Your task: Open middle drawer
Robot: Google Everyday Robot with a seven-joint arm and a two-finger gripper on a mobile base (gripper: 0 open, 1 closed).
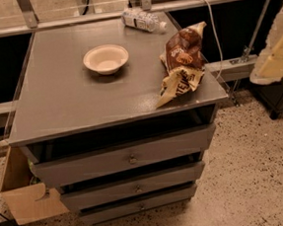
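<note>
A grey cabinet has three stacked drawer fronts, each with a small round metal knob. The middle drawer is the mid-sized front, with its knob near the centre. It sits between the widest top drawer and the narrowest bottom drawer. All three fronts step back in a staircase, with dark gaps above them. My gripper is the pale cream shape at the right edge, well above the cabinet top. It is well away from the drawers and touches nothing.
On the cabinet top are a white bowl, a brown snack bag near the front right corner and a plastic bottle at the back. A cardboard box stands on the speckled floor at the left. A rail runs behind.
</note>
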